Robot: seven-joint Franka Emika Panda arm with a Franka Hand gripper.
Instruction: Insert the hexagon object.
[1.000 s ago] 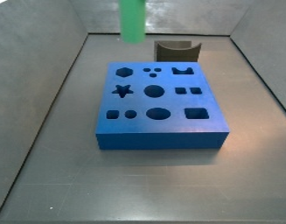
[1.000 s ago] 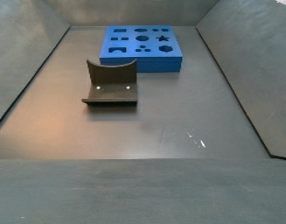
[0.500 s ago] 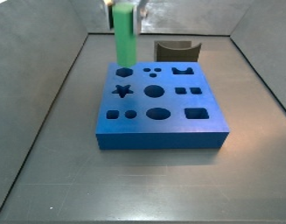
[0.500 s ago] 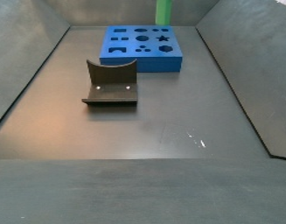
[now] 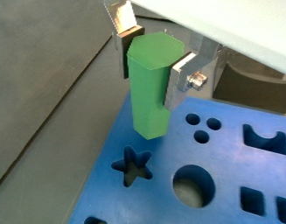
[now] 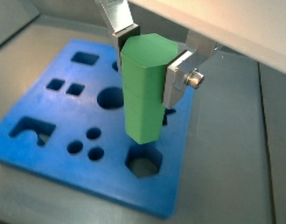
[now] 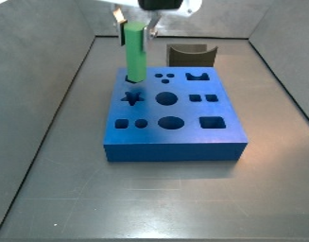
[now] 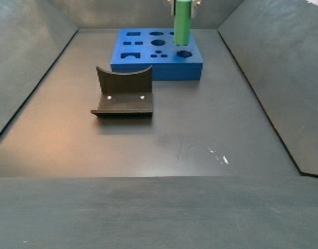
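Green peg (image 7: 136, 53) down over block (image 7: 182, 118) since a second ago | pincer (image 5: 152, 54) clamping it upright | tip at hexagon hole (image 6: 144, 163), insertion imminent

The hexagon object (image 6: 145, 87) is a long, bright-green peg with faceted sides, standing upright. Its upper part sits clamped between the silver fingers (image 6: 177, 77) of the gripper (image 6: 149, 54), with the lower end hanging well below the fingertips.

Gripper (image 7: 135, 21) above block (image 7: 182, 128) far-left corner, clamping hexagon object (image 7: 136, 54) upright, tip at hexagon hole (image 6: 144, 163). Fixture (image 7: 191, 54) behind block.
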